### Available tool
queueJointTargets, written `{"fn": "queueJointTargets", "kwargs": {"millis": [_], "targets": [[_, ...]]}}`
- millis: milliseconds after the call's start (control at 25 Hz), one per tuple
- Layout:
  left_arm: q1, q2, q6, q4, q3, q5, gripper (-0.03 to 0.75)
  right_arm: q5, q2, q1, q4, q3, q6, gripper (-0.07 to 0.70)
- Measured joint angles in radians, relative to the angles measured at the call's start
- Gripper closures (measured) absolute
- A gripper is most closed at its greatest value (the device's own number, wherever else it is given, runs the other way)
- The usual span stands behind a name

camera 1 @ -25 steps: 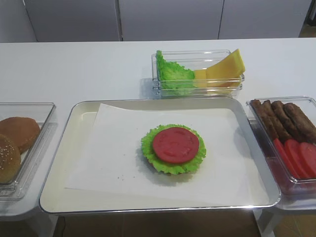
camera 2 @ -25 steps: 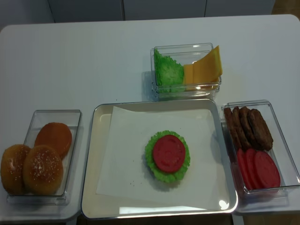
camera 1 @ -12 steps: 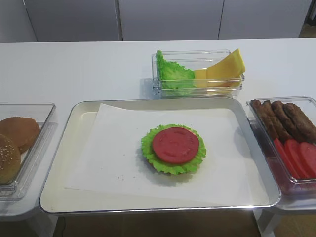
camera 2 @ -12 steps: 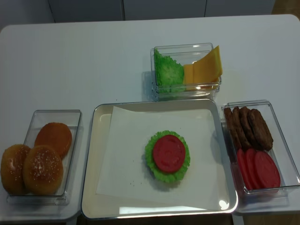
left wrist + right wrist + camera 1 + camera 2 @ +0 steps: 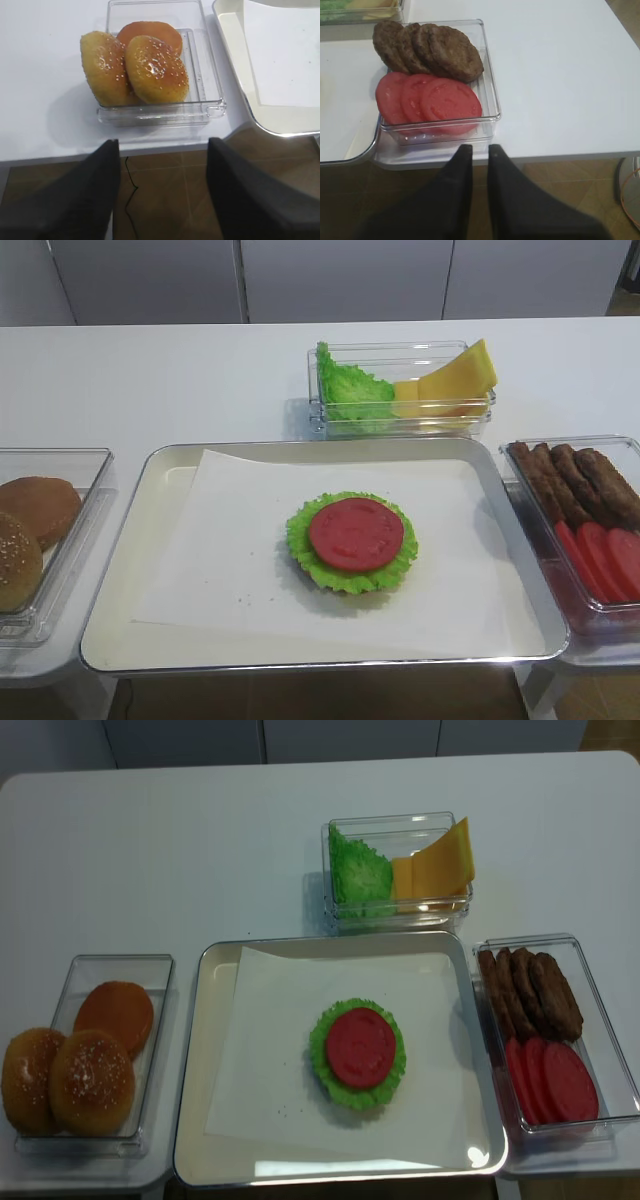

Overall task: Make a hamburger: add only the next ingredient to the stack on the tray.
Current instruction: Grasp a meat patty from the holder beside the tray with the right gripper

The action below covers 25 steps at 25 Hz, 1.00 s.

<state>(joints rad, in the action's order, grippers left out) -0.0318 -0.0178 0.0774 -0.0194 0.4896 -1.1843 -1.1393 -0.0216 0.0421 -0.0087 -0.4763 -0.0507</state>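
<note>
Hanging off the table edge, right claw (image 5: pixel 476 148) pressed together, near the patties (image 5: pixel 427 50) box; left claw (image 5: pixel 162 150) apart.

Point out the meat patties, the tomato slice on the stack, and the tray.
meat patties (image 5: pixel 451 52): right wrist view, front patty's face.
tomato slice (image 5: pixel 360 1047): realsense high view, centre.
tray (image 5: pixel 192 1060): realsense high view, bare left floor.

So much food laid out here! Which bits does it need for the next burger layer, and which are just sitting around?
Needed now:
- meat patties
- lettuce-and-tomato stack
- metal tray

Just sitting there:
- buns
- spare tomato slices
- loose lettuce
- cheese
</note>
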Motion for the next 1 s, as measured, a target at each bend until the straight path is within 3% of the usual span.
{"fn": "queueJointTargets", "kwargs": {"millis": [120, 320, 400, 560, 760, 1000], "targets": [[0.0, 0.0, 0.0, 0.0, 0.0, 0.0, 0.307, 0.0, 0.0, 0.0, 0.002, 0.0, 0.001, 0.465], [0.0, 0.0, 0.0, 0.0, 0.0, 0.0, 0.307, 0.01, 0.0, 0.0, 0.038, -0.004, -0.006, 0.143], [0.0, 0.0, 0.0, 0.0, 0.0, 0.0, 0.307, 0.032, 0.0, 0.0, 0.044, -0.016, -0.033, 0.075], [0.0, 0.0, 0.0, 0.0, 0.0, 0.0, 0.307, 0.053, 0.017, 0.0, 0.056, -0.045, -0.054, 0.04], [0.0, 0.0, 0.0, 0.0, 0.0, 0.0, 0.307, 0.088, 0.18, 0.0, 0.097, -0.091, -0.063, 0.036], [0.0, 0.0, 0.0, 0.0, 0.0, 0.0, 0.307, 0.224, 0.425, 0.0, 0.157, -0.136, -0.063, 0.041]]}}
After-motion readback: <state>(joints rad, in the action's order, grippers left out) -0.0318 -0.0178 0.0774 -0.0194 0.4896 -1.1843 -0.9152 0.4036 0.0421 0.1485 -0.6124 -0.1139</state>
